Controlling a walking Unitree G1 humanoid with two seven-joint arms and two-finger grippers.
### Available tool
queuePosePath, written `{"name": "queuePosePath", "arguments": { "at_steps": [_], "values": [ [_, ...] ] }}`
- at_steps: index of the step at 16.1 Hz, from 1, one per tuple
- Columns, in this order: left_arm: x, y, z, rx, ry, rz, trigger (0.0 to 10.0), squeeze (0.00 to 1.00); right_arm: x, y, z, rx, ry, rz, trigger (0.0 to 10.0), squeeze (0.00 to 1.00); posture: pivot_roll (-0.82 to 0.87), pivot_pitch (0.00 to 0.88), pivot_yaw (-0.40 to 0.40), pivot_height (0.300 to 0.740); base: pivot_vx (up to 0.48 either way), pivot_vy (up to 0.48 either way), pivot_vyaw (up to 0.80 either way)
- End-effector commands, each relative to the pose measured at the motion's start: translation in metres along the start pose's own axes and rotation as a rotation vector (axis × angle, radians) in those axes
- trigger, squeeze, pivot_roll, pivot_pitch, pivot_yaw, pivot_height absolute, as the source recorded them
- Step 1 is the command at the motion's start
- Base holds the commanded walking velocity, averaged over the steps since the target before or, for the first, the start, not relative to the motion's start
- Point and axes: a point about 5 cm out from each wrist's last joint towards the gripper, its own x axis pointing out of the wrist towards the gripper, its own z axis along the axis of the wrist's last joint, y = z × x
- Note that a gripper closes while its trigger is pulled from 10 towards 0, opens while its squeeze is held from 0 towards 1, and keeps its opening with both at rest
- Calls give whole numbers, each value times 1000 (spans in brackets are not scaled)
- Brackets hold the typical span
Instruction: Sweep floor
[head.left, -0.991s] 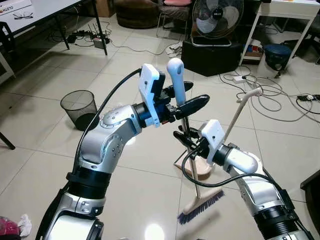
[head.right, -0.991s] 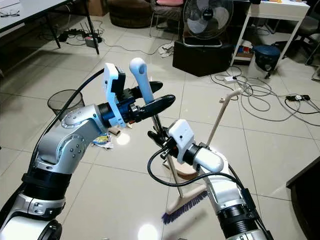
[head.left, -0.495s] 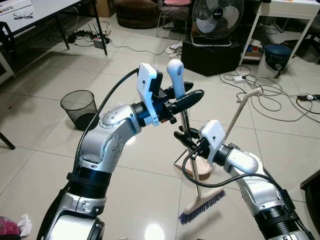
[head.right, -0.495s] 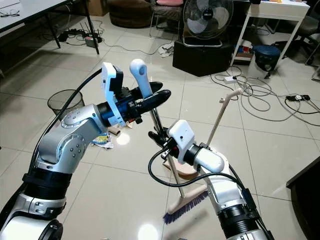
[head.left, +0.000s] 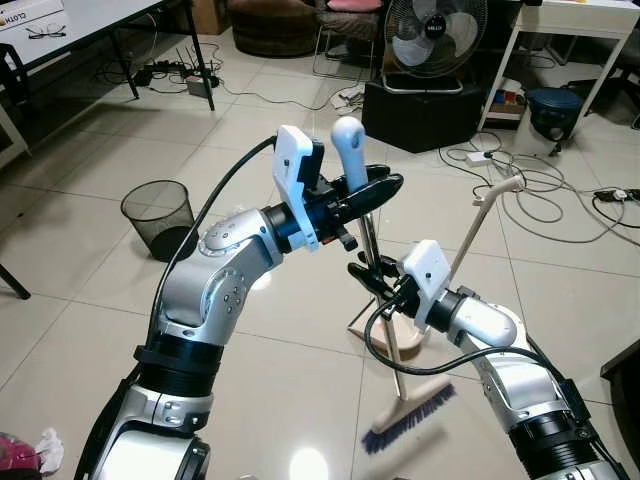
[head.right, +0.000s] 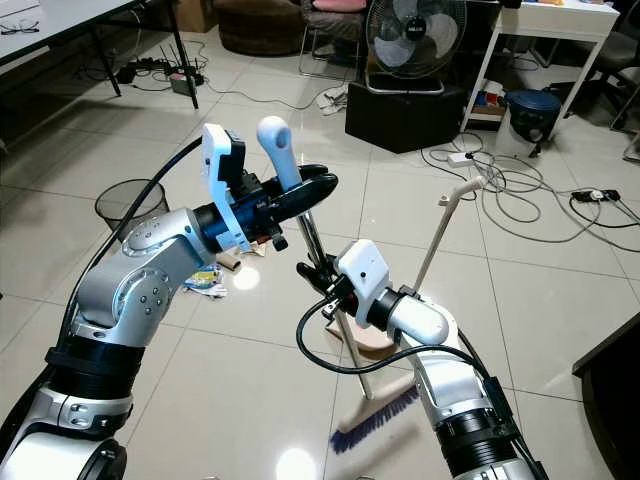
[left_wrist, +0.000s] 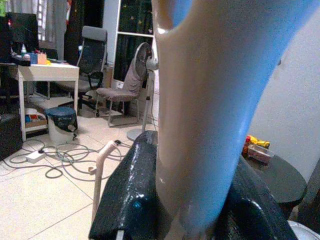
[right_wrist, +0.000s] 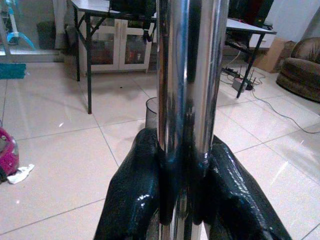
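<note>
The broom has a silver pole (head.left: 378, 300), a pale grip (head.left: 347, 150) at its top and a brush head (head.left: 410, 415) with purple bristles down on the tiles. My left gripper (head.left: 365, 190) is shut on the grip, which looms pale and close (left_wrist: 210, 100) between the black fingers (left_wrist: 130, 195) in the left wrist view. Lower down, my right gripper (head.left: 372, 278) is shut on the pole, seen as a shiny tube (right_wrist: 187, 75) between its fingers (right_wrist: 132, 200). Scraps of litter (head.right: 205, 278) lie on the floor to the left.
A beige long-handled dustpan (head.left: 400, 335) stands just behind the broom. A black mesh wastebasket (head.left: 158, 215) is on the left. Cables (head.left: 540, 190) trail over the tiles at right, and a fan (head.left: 435, 35) sits on a black box (head.left: 425, 110) behind. A pink object (head.left: 15, 452) lies bottom left.
The broom's top has leaned slightly left with my left gripper, and the brush head has slid a little to the right over the tiles. My left gripper has closed on the grip; my right gripper's hold is unchanged.
</note>
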Motion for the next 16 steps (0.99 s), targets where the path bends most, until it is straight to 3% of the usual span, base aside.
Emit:
{"name": "queuePosePath", "arguments": {
  "at_steps": [1,2,3,6,7,13,16],
  "values": [
    [1,1,8,13,-28,4,0,0,1,-2,2,-27,-10,2,0,0,-113,0,11,740,0,0,0],
    [1,2,8,19,-28,8,0,0,1,-2,2,-37,-7,-7,2824,0,-113,0,11,740,0,0,0],
    [1,2,8,22,-28,12,0,0,1,-3,2,-49,-2,-16,9882,0,-113,0,11,740,0,0,0],
    [1,2,8,32,-31,22,0,0,1,-5,1,-51,0,-38,10000,43,-112,0,9,740,0,0,0],
    [2,3,8,36,-33,27,0,0,1,-8,1,-45,-4,-49,10000,1000,-113,0,9,740,0,0,0],
    [3,8,2,75,3,76,0,0,0,-6,5,-31,-53,-27,10000,1000,-117,0,11,740,0,0,0],
    [3,10,-3,92,27,93,0,0,0,-8,6,-77,-49,-57,10000,1000,-118,0,12,740,0,0,0]
  ]
}}
